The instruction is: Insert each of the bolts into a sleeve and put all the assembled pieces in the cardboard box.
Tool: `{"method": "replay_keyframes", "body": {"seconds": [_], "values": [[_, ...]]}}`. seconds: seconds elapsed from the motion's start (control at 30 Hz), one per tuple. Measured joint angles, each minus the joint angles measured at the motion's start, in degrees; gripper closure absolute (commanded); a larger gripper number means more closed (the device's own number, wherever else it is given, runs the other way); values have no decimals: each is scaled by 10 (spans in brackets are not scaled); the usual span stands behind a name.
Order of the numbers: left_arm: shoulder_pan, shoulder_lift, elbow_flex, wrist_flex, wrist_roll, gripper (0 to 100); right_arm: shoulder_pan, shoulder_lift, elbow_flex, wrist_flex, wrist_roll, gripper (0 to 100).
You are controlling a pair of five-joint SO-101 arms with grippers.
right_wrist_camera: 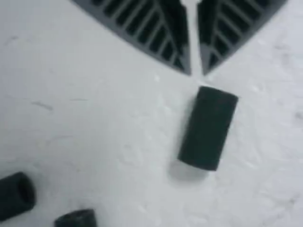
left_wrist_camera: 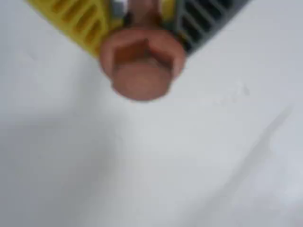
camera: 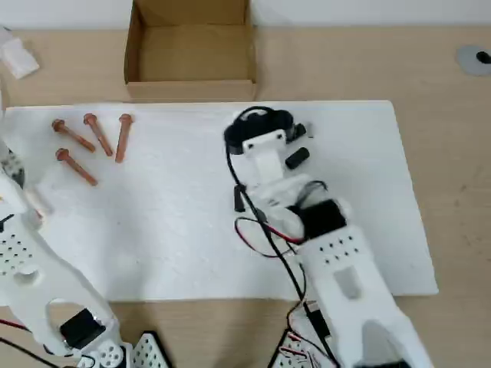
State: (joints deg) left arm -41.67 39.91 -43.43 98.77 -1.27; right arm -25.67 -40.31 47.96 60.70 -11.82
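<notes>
Blurred bolt, shank hidden, pinched in left pincer; right pincer pressed together beside a sleeve.

A light wooden table fills the scene, its grain running across, and a pale strip runs along its far edge. A large white foam sheet with a finely pitted surface lies flat over most of it, while a grey round disc is set into the wood at one far corner and a small white block rests near the other. The light is even and soft, casting only faint shadows on the foam.
</notes>
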Motion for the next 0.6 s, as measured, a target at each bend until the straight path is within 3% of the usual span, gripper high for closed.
{"method": "replay_keyframes", "body": {"seconds": [0.17,0.37,0.6], "values": [[18,-124,25,11,-30,991,-2,132,-63,0,-33,989],[89,-334,179,12,-77,991,-7,283,-173,1,-38,989],[142,-521,325,-15,-89,991,-56,360,-263,41,-48,980]]}}
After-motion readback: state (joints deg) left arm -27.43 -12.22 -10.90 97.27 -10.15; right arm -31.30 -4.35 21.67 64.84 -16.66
